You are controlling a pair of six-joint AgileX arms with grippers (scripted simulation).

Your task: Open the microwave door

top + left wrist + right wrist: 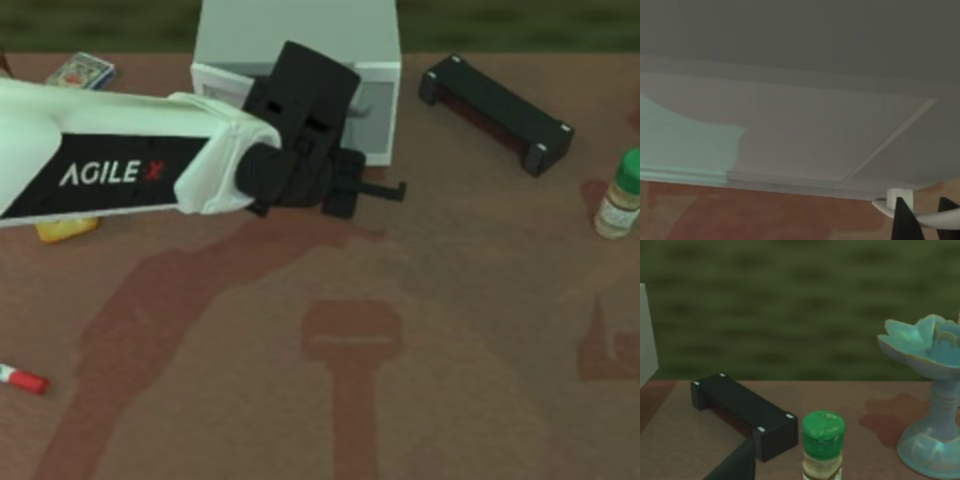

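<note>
1. The left pincer reaches across from the table's left side and sits just in front of the microwave, at the lower right part of its front face.
2. In the left wrist view its two dark fingertips stand apart on either side of the pale handle bar; whether they press on it I cannot tell.
3. The microwave door fills most of that wrist view, with pale teal showing at one side of it; how far it stands ajar I cannot tell.
4. The microwave stands at the far middle of the table.
5. To its right lies a long black bracket-shaped block, and farther right, near the edge, a green-capped jar.
6. A teal pedestal dish shows beside the jar in the right wrist view.
7. At the left are a small printed box, a yellow object partly under the arm, and a red-and-white marker.
8. Of the right pincer only a dark tip shows; its state I cannot tell.
</note>
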